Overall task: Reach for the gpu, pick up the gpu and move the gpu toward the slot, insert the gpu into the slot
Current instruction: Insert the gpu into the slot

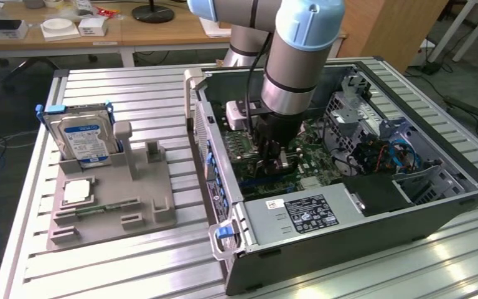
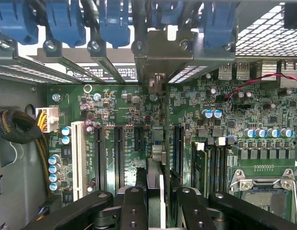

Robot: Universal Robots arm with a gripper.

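My gripper (image 1: 276,163) reaches down inside the open computer case (image 1: 438,205), just above the green motherboard (image 1: 305,165). In the wrist view the gpu (image 2: 156,163) is seen edge-on as a thin dark card running between my black fingers (image 2: 134,208), and the gripper (image 2: 161,213) is shut on it. Its metal bracket (image 2: 170,52) stands against the case's rear slot openings. The card stands upright in line with the black expansion slots (image 2: 118,158) on the motherboard (image 2: 234,120). The slot directly under it is hidden by the card, so I cannot tell how deep it sits.
On the exterior view's left, a grey fixture (image 1: 110,205) holds the silver hard drive (image 1: 85,140), a processor (image 1: 79,192) and a memory stick (image 1: 98,208). Blue latches (image 2: 66,19) line the case rear. A sleeved cable bundle (image 2: 16,127) and the CPU socket (image 2: 261,189) flank the slots.
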